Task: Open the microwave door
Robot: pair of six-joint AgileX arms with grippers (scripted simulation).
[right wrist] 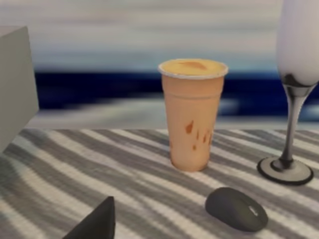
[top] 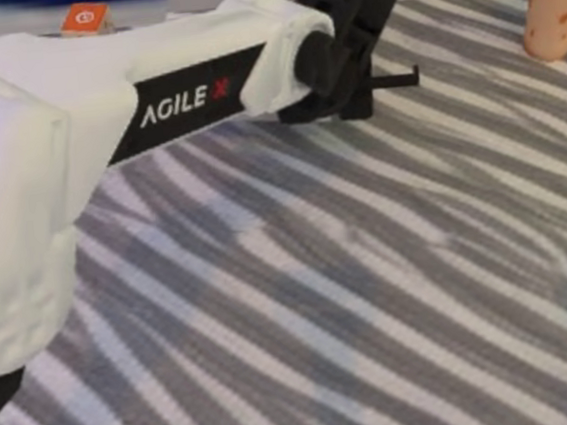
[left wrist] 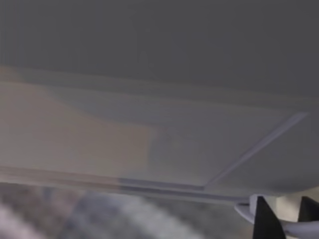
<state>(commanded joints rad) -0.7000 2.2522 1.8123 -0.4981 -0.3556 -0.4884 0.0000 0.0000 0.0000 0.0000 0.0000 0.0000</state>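
The left claw (top: 391, 80) reaches across the table's (top: 372, 294) far side; its grip can't be judged. The microwave door (left wrist: 164, 134) fills its wrist view, close up. Seemingly at the handle; next, pulling the door open.

Matt plastics over a woven-looking striped cloth

The desk (top: 373, 304) wears a grey-and-white striped covering with a rough, fabric-like weave. The left arm (top: 74, 122) has a matt white shell with a black panel, and its end effector (top: 391, 80) is dull black. The microwave door (left wrist: 164, 134) looks smooth, pale grey and faintly sheeny. The orange cup (right wrist: 193, 114) is smooth and matt, the wine glass (right wrist: 295, 89) glossy, the mouse (right wrist: 236, 209) dark matt.
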